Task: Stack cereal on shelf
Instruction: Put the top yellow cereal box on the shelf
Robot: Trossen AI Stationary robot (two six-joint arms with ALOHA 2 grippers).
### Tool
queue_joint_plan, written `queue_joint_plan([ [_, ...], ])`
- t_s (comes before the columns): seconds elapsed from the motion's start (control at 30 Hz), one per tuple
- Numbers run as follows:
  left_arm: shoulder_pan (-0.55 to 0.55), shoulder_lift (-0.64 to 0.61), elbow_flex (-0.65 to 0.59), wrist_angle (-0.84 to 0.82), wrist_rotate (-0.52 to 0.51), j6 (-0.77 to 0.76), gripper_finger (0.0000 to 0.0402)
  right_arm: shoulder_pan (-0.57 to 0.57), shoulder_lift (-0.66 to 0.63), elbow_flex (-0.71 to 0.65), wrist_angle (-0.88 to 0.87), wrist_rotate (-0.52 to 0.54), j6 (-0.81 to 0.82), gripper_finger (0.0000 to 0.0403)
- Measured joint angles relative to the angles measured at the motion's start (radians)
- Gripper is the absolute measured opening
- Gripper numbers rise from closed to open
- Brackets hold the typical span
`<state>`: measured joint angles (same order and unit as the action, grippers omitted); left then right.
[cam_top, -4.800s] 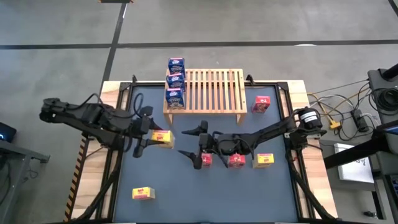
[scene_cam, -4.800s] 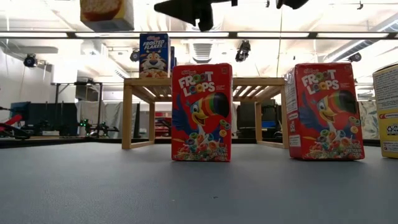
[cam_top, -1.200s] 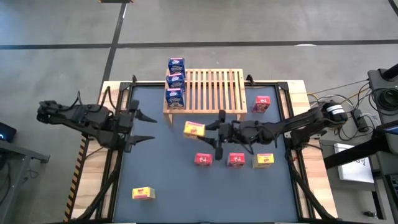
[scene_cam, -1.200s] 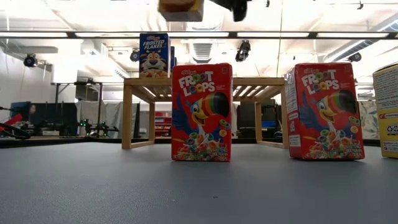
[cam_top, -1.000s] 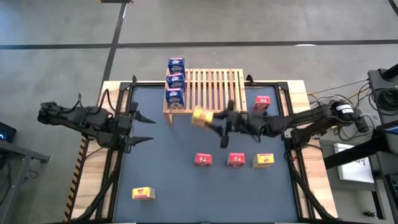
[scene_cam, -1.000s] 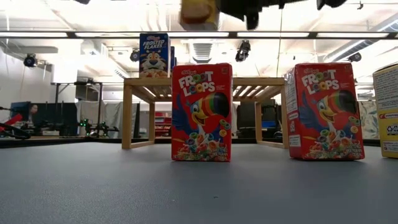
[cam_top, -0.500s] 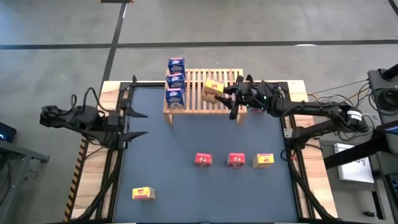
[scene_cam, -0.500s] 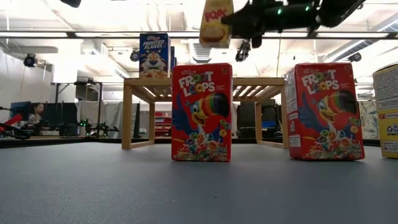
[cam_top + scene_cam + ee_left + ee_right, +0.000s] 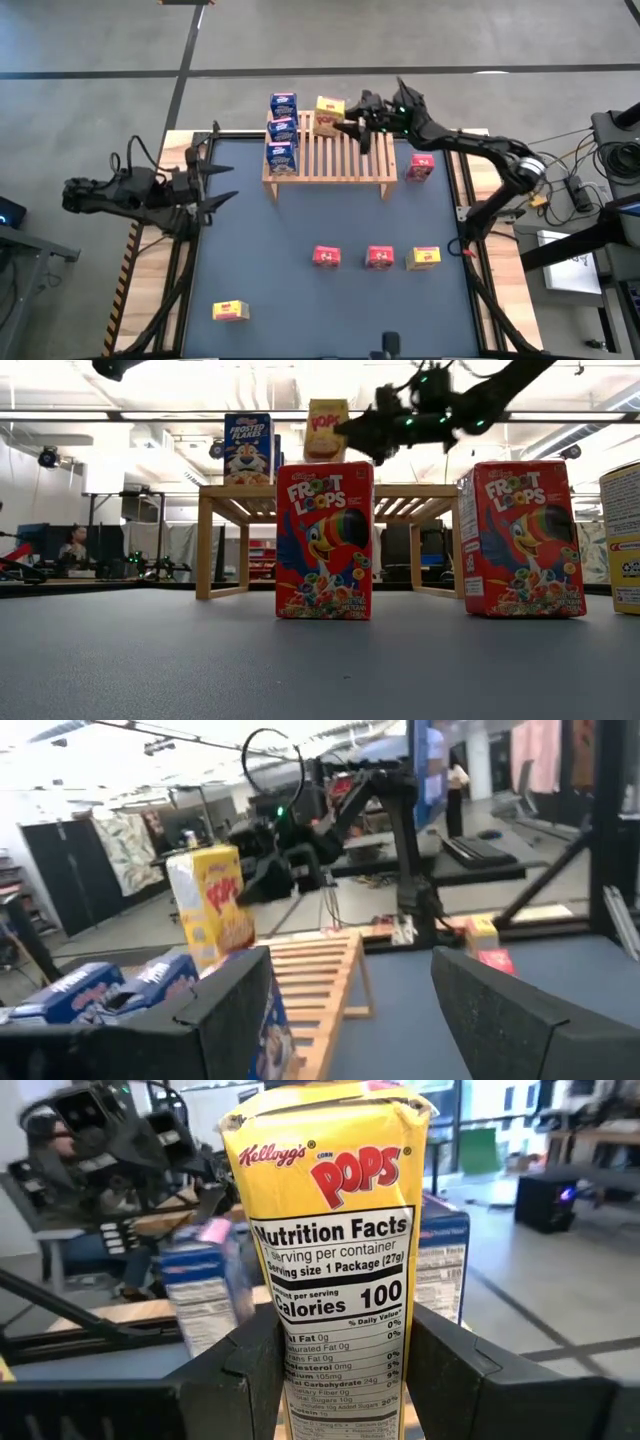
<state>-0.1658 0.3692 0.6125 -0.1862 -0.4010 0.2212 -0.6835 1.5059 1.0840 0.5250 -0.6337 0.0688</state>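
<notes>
My right gripper point(image 9: 345, 122) is shut on a yellow cereal box point(image 9: 328, 114) above the far part of the slatted wooden shelf point(image 9: 350, 150), just right of the farthest blue box point(image 9: 283, 103). In the low view the yellow box point(image 9: 326, 428) stands upright, its lower end hidden behind a red box point(image 9: 324, 540). Three blue boxes stand in a row on the shelf's left end, the nearest one point(image 9: 280, 157) at the front. My left gripper point(image 9: 222, 182) is open over the table's left edge, touching nothing. My right gripper pinches the yellow box between its two fingers point(image 9: 250, 1370), one on each wide face, low on the box point(image 9: 340, 1380). The narrow nutrition panel faces the wrist. The fingers reach in about level from the table's right. The box is upright; whether it rests on the slats I cannot tell.
Two red boxes point(image 9: 327, 256) point(image 9: 380, 257) and a yellow one point(image 9: 424, 258) stand in a row on the dark mat toward the near side. Another red box point(image 9: 421, 167) stands right of the shelf. A yellow box point(image 9: 231, 311) lies near the front left corner.
My right gripper has carried the yellow box from the shelf's near edge toward the table's far edge, over the slats, to beside the farthest blue box. The box has tipped from tilted to upright. My left gripper has drawn back a little toward the table's left edge.
</notes>
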Motion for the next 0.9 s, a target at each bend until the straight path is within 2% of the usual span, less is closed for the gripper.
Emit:
queue_joint_plan([
  [0.17,0.027,0.031,-0.007,0.001,0.01,-0.044,0.0252,-0.027,0.137,0.139,-0.095,-0.061,-0.011,0.0162],
  [0.33,0.034,0.041,-0.033,0.025,0.026,-0.054,0.0236,-0.032,0.202,0.211,-0.167,-0.076,-0.085,0.0162],
  [0.57,0.04,0.021,-0.062,0.04,0.026,-0.108,0.0226,-0.078,0.202,0.225,-0.222,-0.081,-0.148,0.0162],
  [0.73,0.04,0.024,-0.079,0.088,0.029,-0.138,0.0226,-0.124,0.203,0.225,-0.222,-0.142,-0.124,0.0162],
  [0.9,0.04,0.039,-0.083,0.164,0.077,-0.131,0.0226,-0.158,0.212,0.218,-0.234,-0.175,-0.124,0.0162],
])
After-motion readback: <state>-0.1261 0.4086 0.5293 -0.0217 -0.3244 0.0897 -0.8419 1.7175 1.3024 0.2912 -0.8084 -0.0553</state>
